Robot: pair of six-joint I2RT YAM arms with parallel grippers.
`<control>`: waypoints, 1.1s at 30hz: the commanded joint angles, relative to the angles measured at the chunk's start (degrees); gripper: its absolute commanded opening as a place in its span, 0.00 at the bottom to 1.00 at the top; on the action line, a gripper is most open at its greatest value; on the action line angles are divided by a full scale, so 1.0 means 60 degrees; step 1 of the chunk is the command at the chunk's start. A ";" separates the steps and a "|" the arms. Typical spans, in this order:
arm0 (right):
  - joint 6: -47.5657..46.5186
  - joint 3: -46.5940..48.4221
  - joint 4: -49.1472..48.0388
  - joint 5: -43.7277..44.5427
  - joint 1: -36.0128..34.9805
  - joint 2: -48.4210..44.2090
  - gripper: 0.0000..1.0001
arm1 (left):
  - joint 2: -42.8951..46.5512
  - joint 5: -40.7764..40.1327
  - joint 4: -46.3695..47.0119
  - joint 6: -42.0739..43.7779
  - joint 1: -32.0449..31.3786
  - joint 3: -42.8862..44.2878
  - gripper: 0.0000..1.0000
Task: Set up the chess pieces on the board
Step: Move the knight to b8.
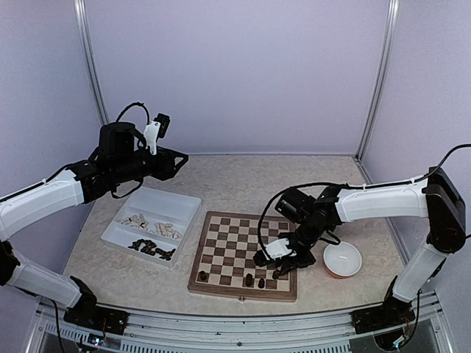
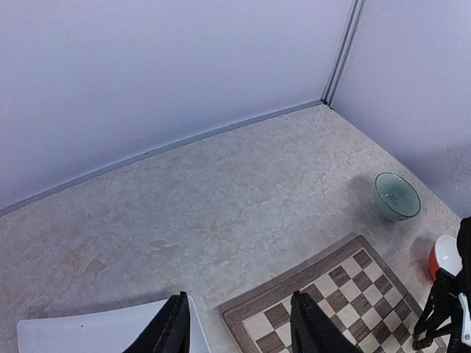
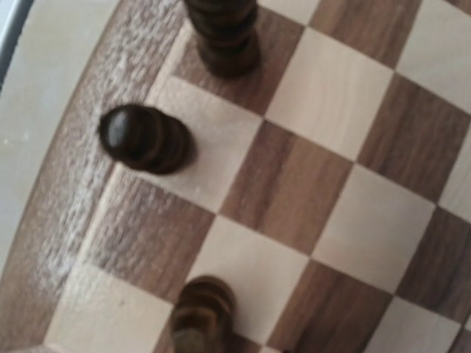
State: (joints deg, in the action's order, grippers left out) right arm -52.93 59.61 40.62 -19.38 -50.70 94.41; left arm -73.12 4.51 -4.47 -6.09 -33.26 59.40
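Top external: white bowl (image 1: pixel 343 259) beside board (image 1: pixel 228 243); left pincer (image 2: pixel 239 298) spread, right pincer's (image 1: pixel 280 266) state unclear.

The right gripper (image 1: pixel 269 265) is hanging low over the board (image 1: pixel 228 246) in the lower centre of the frame, near dark chess pieces (image 1: pixel 203 276) standing along its bottom edge. The left gripper (image 1: pixel 179 159) is hovering at upper left above a white tray (image 1: pixel 180 204). A bowl (image 1: pixel 343 259) is sitting right of the board.

The pale marbled counter (image 1: pixel 243 180) carries the board (image 1: pixel 221 251) and a white tray (image 1: pixel 175 200). A white bowl (image 1: pixel 343 258) sits beside the board.
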 commanded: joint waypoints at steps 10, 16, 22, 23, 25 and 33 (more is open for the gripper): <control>-0.0097 -0.0093 -0.0129 -0.0684 -0.0086 0.0495 0.28 | -0.0059 0.0185 -0.0036 0.0091 -0.0053 0.0164 0.47; -0.0129 -0.0151 -0.0076 -0.0764 -0.0270 0.0430 0.28 | -0.0092 0.0185 -0.0041 0.0091 -0.0053 0.0179 0.47; 0.0000 -0.0229 -0.0058 -0.0830 -0.0472 0.0429 0.28 | -0.0103 0.0236 -0.0058 0.0081 -0.0053 0.0193 0.47; 0.0023 -0.0254 -0.0077 -0.0828 -0.0515 0.0436 0.28 | -0.0114 0.0253 -0.0068 0.0066 -0.0053 0.0190 0.47; 0.0066 -0.0267 -0.0104 -0.0837 -0.0569 0.0458 0.28 | -0.0123 0.0258 -0.0069 0.0077 -0.0053 0.0193 0.47; 0.0185 -0.0186 -0.0166 -0.0916 -0.0712 0.0610 0.27 | -0.0147 0.0313 -0.0070 0.0048 -0.0053 0.0208 0.47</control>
State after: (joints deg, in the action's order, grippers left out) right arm -52.64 58.72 40.27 -23.66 -54.08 97.03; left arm -73.58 5.76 -4.97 -6.04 -33.26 59.40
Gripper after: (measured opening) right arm 0.270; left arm 0.471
